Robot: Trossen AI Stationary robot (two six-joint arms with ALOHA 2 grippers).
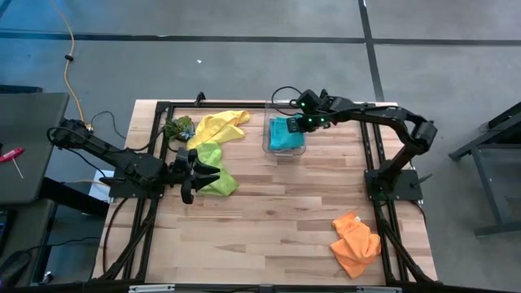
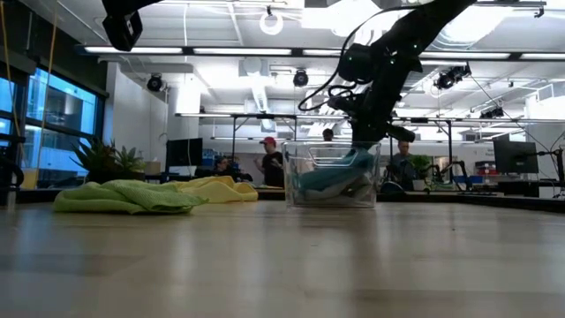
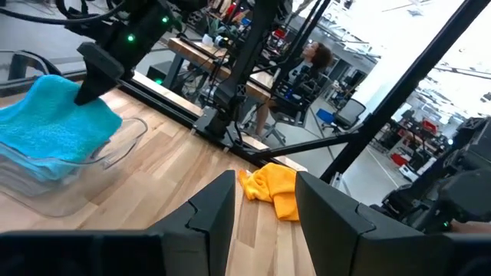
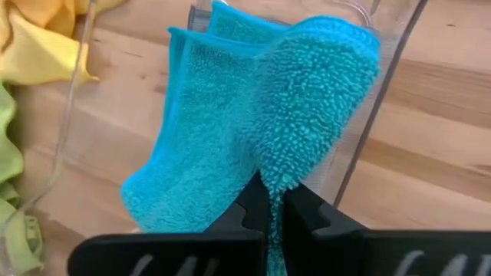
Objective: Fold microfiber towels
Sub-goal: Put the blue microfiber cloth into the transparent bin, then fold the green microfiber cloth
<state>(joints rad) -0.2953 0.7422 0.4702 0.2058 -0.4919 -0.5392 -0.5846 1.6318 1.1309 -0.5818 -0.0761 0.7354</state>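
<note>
A teal towel [image 4: 230, 130], folded over, sits in a clear plastic box [image 1: 270, 145] at the table's far middle. My right gripper [image 4: 275, 201] slants down into the box and is shut on the towel. A yellow towel [image 1: 218, 126] and a lime green towel [image 1: 216, 171] lie crumpled at the far left, edges touching. An orange towel [image 1: 356, 242] lies bunched at the near right. My left gripper [image 3: 265, 180] hovers level over the lime green towel's left edge, open, with nothing between its fingers. My right gripper pinches a folded-over flap of the teal towel [image 4: 278, 172] between its two fingers, coming from above and slanting down from the table's right. The towel spreads away from the fingers into the box, where its lower part [image 2: 331, 184] rests. How many layers are held, I cannot tell.
A small green leafy clump [image 1: 179, 128] sits by the yellow towel at the far left. Dark frame rails [image 1: 378, 175] run along the table's left and right sides. Bare wood [image 1: 277, 220] fills the middle and near part. People [image 2: 269, 159] are in the room behind.
</note>
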